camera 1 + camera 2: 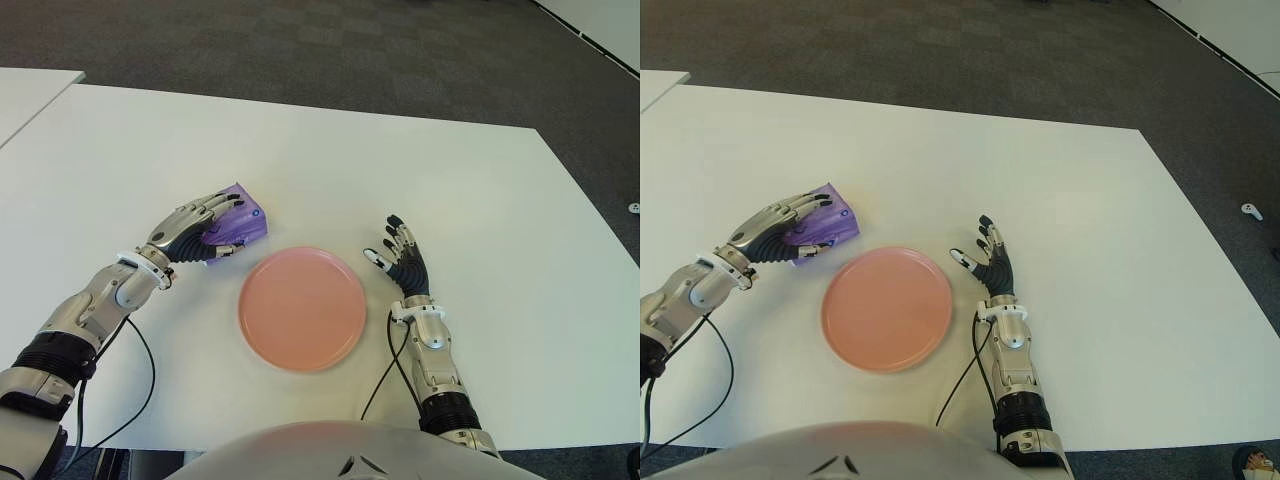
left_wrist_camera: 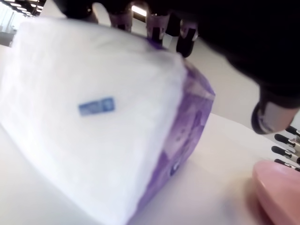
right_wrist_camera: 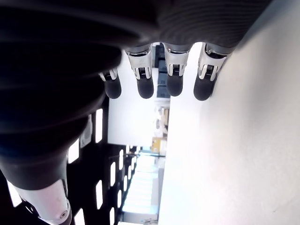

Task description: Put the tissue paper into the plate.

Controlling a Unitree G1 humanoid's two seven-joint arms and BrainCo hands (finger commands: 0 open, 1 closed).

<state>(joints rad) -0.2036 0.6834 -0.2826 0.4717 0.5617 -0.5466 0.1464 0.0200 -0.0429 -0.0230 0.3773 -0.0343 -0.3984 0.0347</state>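
Observation:
A purple tissue paper pack (image 1: 248, 222) lies on the white table (image 1: 400, 160), just left of and behind the pink plate (image 1: 302, 308). My left hand (image 1: 205, 228) reaches over it from the left. Its fingers (image 2: 154, 29) stretch across the pack's top to the far edge. In the left wrist view the thumb (image 2: 269, 112) hangs a little apart from the pack's (image 2: 93, 117) purple side, so the hand is open over it. The pack sits on the table. My right hand (image 1: 400, 255) shows just right of the plate, open, fingers spread, holding nothing.
The plate is empty and sits near the table's front edge, between my two hands. Dark carpet lies beyond the table's far and right edges. A second white table corner (image 1: 30, 90) shows at the far left.

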